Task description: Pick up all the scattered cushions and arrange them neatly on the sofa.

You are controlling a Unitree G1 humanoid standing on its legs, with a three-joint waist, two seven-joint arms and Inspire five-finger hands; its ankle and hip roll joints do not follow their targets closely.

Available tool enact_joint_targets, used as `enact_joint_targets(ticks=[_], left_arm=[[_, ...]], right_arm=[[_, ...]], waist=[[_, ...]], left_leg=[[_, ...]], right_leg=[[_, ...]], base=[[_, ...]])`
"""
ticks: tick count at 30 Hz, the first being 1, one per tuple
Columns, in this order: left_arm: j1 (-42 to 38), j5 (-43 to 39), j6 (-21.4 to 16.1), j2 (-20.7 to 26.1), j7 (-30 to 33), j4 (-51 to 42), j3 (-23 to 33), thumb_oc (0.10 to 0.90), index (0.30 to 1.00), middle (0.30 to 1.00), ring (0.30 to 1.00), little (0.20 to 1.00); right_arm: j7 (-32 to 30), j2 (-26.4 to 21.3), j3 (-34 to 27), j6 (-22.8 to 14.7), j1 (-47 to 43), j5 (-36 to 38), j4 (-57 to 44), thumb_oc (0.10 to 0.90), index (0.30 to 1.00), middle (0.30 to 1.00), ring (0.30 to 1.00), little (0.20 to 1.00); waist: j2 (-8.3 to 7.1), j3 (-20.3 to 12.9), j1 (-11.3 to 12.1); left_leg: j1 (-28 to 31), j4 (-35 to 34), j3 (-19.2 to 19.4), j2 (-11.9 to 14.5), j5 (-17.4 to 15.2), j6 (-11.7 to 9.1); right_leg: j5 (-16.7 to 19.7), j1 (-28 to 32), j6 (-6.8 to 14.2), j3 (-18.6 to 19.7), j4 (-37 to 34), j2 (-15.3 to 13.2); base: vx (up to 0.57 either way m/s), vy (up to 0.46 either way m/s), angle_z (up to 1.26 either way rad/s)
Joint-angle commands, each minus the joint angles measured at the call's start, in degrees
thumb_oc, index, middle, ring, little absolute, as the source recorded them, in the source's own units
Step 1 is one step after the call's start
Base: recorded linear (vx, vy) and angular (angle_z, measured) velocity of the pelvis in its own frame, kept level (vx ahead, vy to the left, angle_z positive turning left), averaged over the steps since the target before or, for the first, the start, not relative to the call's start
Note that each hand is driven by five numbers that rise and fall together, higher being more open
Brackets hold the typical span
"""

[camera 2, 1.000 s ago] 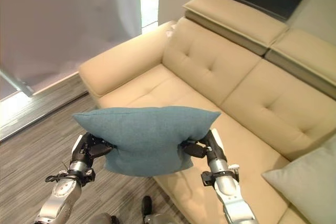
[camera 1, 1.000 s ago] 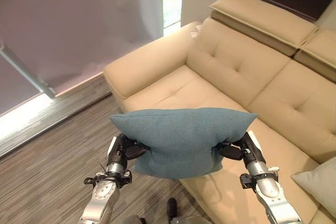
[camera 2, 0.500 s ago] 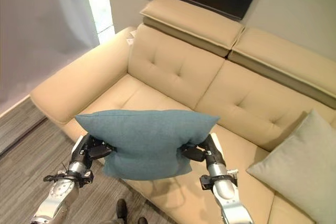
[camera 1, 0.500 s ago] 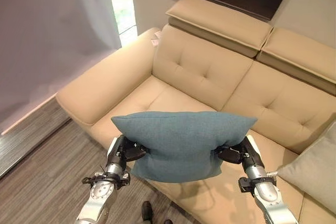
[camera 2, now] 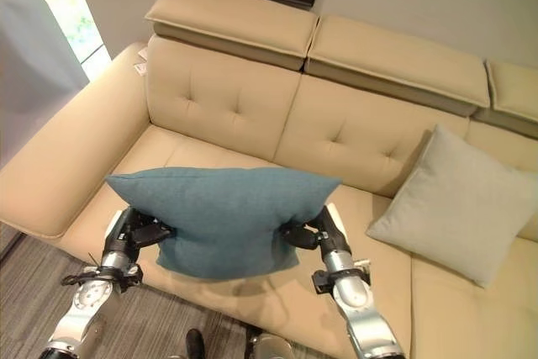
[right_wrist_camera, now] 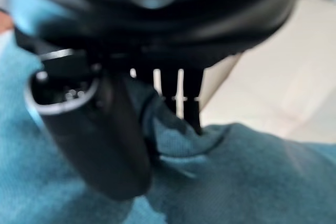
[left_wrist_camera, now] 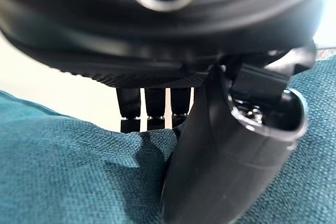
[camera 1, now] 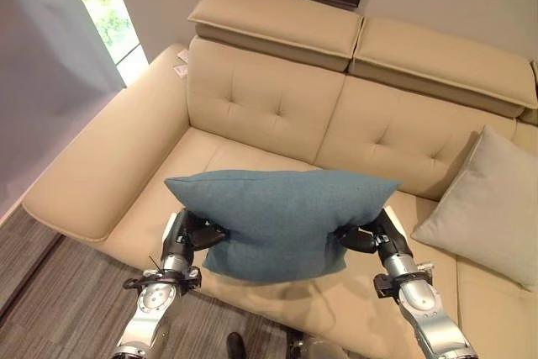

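Left eye view showed a teal cushion (camera 1: 282, 223) held up in the middle of the frame, lifted in front of the seat of a beige sofa (camera 1: 277, 107) that filled most of the upper half. The left hand (camera 1: 187, 234) gripped the cushion's lower left side and the right hand (camera 1: 376, 234) gripped its lower right side, so the cushion hung between them with its top edge nearly level and its corners flaring out above the hands. Left wrist view showed that hand's thumb (left_wrist_camera: 220, 161) pressed into the teal cloth while the fingers (left_wrist_camera: 152, 109) reached down behind a fold, pinching the fabric. Right wrist view showed the same kind of hold: the thumb (right_wrist_camera: 107, 140) lay against the cloth and the fingers (right_wrist_camera: 181, 98) went in behind a bunched ridge, though the fingertips were probably buried in the fold and could not be made out. At the right edge of the frame a grey cushion (camera 1: 489, 203) leaned against the sofa's backrest, well apart from the teal one. Striped grey flooring (camera 1: 50, 308) showed at the lower left, and a pale curtain (camera 1: 42, 73) hung along the left edge.
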Motion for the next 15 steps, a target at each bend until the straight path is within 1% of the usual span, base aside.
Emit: enact_joint_targets(ticks=[1,2,3,4,6,7,8,10,11,13,15], left_arm=[[-4.93,0.63,-7.78,-1.79,-5.3,-10.94,-3.7,0.4,0.3,0.3,0.3,0.3],[-5.2,0.65,-7.84,-1.84,-4.99,-10.88,-3.7,0.4,0.3,0.3,0.3,0.3],[-5.46,0.72,-7.8,-1.87,-4.7,-10.82,-3.72,0.4,0.3,0.3,0.3,0.3],[-5.51,0.82,-7.81,-2.01,-4.43,-10.98,-3.59,0.4,0.3,0.3,0.3,0.3],[-5.37,0.52,-7.93,-2.12,-4.25,-11.28,-3.3,0.4,0.3,0.3,0.3,0.3],[-5.36,0.65,-8.01,-2.13,-3.9,-11.64,-3.26,0.4,0.3,0.3,0.3,0.3],[-5.53,0.48,-8.1,-2.13,-3.41,-11.99,-3.39,0.4,0.3,0.3,0.3,0.3],[-5.92,0.08,-8.41,-2.11,-2.62,-12.36,-3.6,0.4,0.3,0.3,0.3,0.3],[-6.18,-0.01,-8.53,-2.16,-2.38,-12.43,-3.77,0.4,0.3,0.3,0.3,0.3],[-6.6,-0.14,-8.77,-2.13,-2.02,-12.51,-4.24,0.4,0.3,0.3,0.3,0.3],[-6.53,-0.28,-8.64,-2.25,-2.69,-12.4,-4.66,0.4,0.3,0.3,0.3,0.3]], right_arm=[[1.02,1.01,1.61,-8.31,-4.78,1.13,-8.63,0.4,0.3,0.3,0.3,0.3],[0.67,0.69,1.66,-8.29,-4.84,1.42,-8.37,0.4,0.3,0.3,0.3,0.3],[0.59,0.59,1.75,-8.14,-4.77,1.71,-8.2,0.4,0.3,0.3,0.3,0.3],[0.63,0.4,1.86,-7.99,-4.7,1.68,-7.96,0.4,0.3,0.3,0.3,0.3],[0.6,0.04,1.94,-7.89,-4.59,1.66,-7.96,0.4,0.3,0.3,0.3,0.3],[0.46,-0.28,1.81,-7.75,-4.56,1.59,-7.93,0.4,0.3,0.3,0.3,0.3],[0.18,-0.58,1.96,-7.61,-4.62,1.55,-7.52,0.4,0.3,0.3,0.3,0.3],[-0.31,-0.97,2.0,-7.57,-4.72,1.43,-7.18,0.4,0.3,0.3,0.3,0.3],[-0.51,-1.11,1.94,-7.51,-4.69,1.26,-6.96,0.4,0.3,0.3,0.3,0.3],[-0.82,-1.6,1.7,-7.39,-4.72,0.93,-6.84,0.4,0.3,0.3,0.3,0.3],[-0.5,-1.65,1.25,-7.32,-4.49,0.38,-7.0,0.4,0.3,0.3,0.3,0.3]], waist=[[-2.41,-5.61,-1.47],[-2.21,-5.15,-1.11],[-2.39,-5.09,-0.99],[-2.36,-4.98,-0.76],[-2.44,-5.72,-0.86],[-2.32,-5.95,-0.5],[-1.68,-6.19,0.07],[-0.91,-5.99,0.74],[-0.59,-5.82,0.84],[-0.03,-5.45,0.63],[1.09,-5.9,0.49]], left_leg=[[-5.52,20.12,2.33,2.01,-10.83,-3.75],[-6.7,23.25,1.21,2.42,-10.16,-4.4],[-8.05,24.59,-0.58,2.09,-9.44,-4.44],[-8.49,23.74,-1.7,2.42,-9.8,-4.24],[-8.0,19.09,-3.03,3.77,-10.76,-3.95],[-7.64,15.08,-4.54,4.74,-9.67,-4.36],[-7.97,8.5,-8.82,5.95,-5.91,-5.51],[-9.37,4.3,-13.43,7.64,-2.08,-6.78],[-9.96,3.02,-15.02,8.23,-1.14,-7.36],[-11.17,2.81,-15.88,8.89,-0.21,-8.27],[-9.38,0.89,-14.67,9.32,-0.15,-8.77]], right_leg=[[-0.2,2.44,2.29,3.45,-3.91,0.33],[-0.6,3.31,1.69,3.57,-4.19,0.69],[-0.58,3.65,1.42,3.74,-4.73,0.7],[-0.59,4.26,1.51,4.08,-5.35,0.65],[-0.67,4.84,2.24,4.82,-6.61,0.05],[-0.84,5.56,2.64,5.32,-7.07,-0.37],[-1.37,5.89,2.9,6.53,-7.11,-0.26],[-2.54,6.62,2.91,7.89,-6.67,-0.35],[-3.2,7.15,2.95,8.41,-6.36,-0.61],[-4.34,7.98,3.24,9.19,-5.67,-1.54],[-5.05,8.89,3.83,9.54,-5.13,-2.26]], base=[[0.01,-0.043,0.23],[0.02,-0.042,0.18],[0.04,0.01,0.05],[0.07,0.046,-0.04],[0.13,0.1,-0.09],[0.21,0.191,-0.11],[0.22,0.226,-0.09],[0.19,0.224,-0.2],[0.17,0.227,-0.35],[0.16,0.268,-0.31],[0.18,0.341,-0.33]])
